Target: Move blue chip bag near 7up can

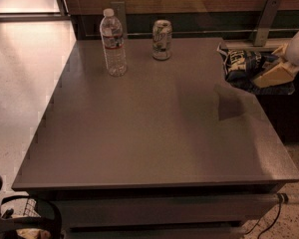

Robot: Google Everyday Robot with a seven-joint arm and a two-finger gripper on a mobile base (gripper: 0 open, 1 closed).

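The blue chip bag (241, 66) is a crumpled dark blue foil bag with pale lettering, held in the air over the table's right edge. My gripper (269, 73) comes in from the right and is shut on the bag's right side. The 7up can (162, 39) stands upright at the back middle of the table, well to the left of the bag. The bag's shadow falls on the tabletop below it.
A clear water bottle (113, 43) with a white cap stands left of the can. The grey table (154, 133) has a wall rail with metal brackets (266, 19) behind it. Floor lies to the left, and a cable hangs at the table's lower right.
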